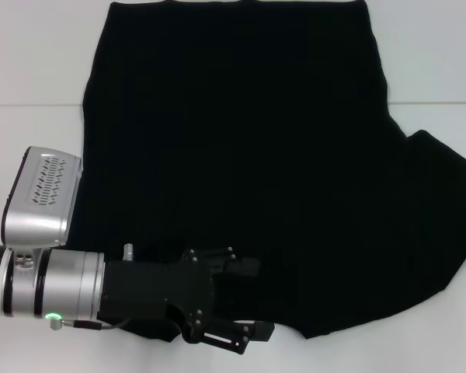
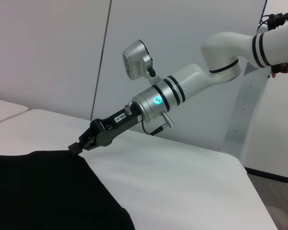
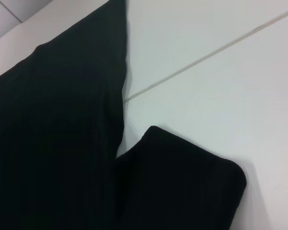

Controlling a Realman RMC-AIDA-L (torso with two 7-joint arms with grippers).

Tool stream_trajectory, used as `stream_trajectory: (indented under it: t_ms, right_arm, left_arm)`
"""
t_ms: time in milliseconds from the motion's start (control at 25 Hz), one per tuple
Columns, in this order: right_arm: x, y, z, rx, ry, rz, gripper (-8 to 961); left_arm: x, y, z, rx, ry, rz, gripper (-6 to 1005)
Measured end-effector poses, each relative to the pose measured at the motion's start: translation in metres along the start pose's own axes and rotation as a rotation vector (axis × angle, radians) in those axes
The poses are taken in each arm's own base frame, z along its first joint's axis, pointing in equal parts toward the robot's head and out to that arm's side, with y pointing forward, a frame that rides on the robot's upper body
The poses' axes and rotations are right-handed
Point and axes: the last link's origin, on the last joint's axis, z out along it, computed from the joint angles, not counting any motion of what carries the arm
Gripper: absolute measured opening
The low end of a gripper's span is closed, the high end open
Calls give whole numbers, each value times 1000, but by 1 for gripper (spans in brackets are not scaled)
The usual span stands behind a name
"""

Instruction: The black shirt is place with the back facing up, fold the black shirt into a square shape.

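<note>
Head view: the black shirt (image 1: 241,155) lies spread flat on the white table (image 1: 39,54), plain side up, and covers most of the surface; one sleeve (image 1: 443,202) spreads toward the right edge.
Left arm: it enters from the lower left of the head view, nearly level with the table, the silver wrist section (image 1: 54,284) first and then the black hand part.
Left gripper (image 1: 252,299): it is over the near edge of the shirt, on the left side; the two fingers stand apart, both above the hem zone, so it is open with no cloth between them.
Left wrist view: another arm (image 2: 197,76) reaches down in a long bend and its black gripper (image 2: 76,148) touches a corner of the shirt (image 2: 38,191) on the table (image 2: 182,182).
Right gripper: in that view the tips seem closed on the shirt corner.
Right wrist view: only the shirt body (image 3: 53,134) and a folded sleeve (image 3: 182,187) show on the table (image 3: 221,72).
</note>
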Motion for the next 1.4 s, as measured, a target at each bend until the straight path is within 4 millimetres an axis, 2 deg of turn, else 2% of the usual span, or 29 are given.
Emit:
stream_trajectory:
  t_ms: [400,720,960,1000,1040,1240,1400]
  right_arm:
    - [-5,8,4,-26,-30,-3,1]
    - [-18,29,13,-74,-45,-22,1]
    - [-23,61,31,-121,-6,-99,1]
    - [-21,73,36,-145,24,-135,1]
    - [-21,73,36,-145,24,-135,1]
    - [-6,115,49,-249,144,-240,2]
    - [-1,136,58,-270,193,-285,4]
  left_arm:
    - [0,0,0,0,-1,1,948]
    - [0,-1,-3,4,-5,3,946]
    - [0,-2,-4,9,-8,-2,946]
    - [0,-2,-4,9,-8,-3,945]
    - [0,-2,-4,10,-8,-3,945]
    - [0,-2,-4,11,-9,-4,945]
    - [1,-3,-4,10,-9,-2,944]
